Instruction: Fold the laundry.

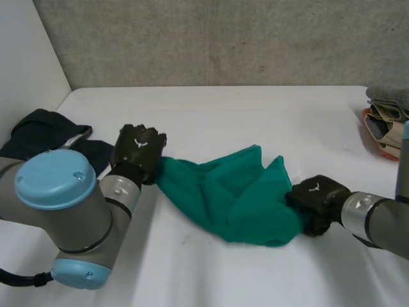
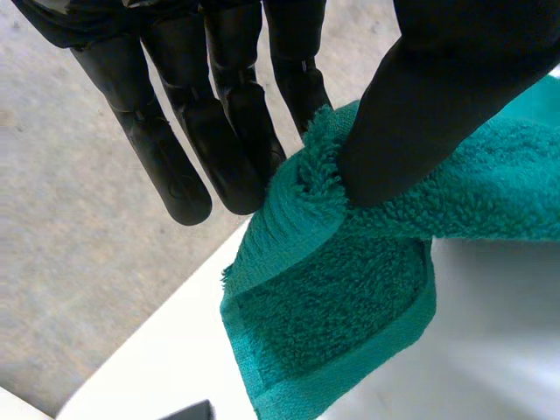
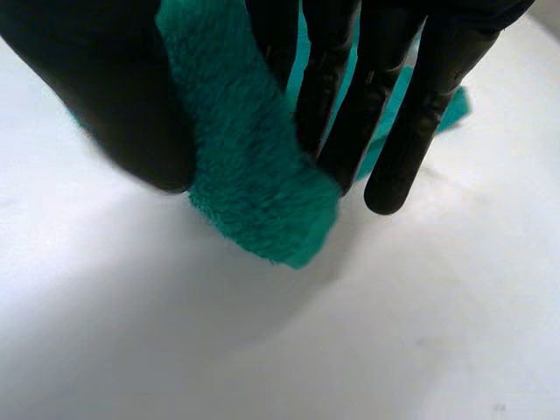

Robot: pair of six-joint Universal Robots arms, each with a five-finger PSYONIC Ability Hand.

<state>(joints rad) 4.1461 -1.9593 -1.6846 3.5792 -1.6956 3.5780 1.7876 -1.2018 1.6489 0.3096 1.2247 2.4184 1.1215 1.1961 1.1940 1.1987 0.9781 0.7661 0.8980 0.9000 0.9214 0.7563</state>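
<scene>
Left hand (image 1: 139,148) pinches one end of a crumpled green terry towel (image 1: 233,198) between thumb and fingers; right hand (image 1: 317,202) pinches the opposite end. It sags on the white table (image 1: 255,115) between them. This looks like the spreading step; next, the towel likely needs drawing taut and flat.

Head view: towel (image 1: 236,198) mid-frame on table (image 1: 223,115). Left hand (image 1: 138,150) at towel's left end, right hand (image 1: 316,201) at its right end. Clothes heap (image 1: 38,131) at left edge, left of left hand. Cloth stack (image 1: 386,118) at right edge, upper right. Wall (image 1: 223,38) behind table.
</scene>
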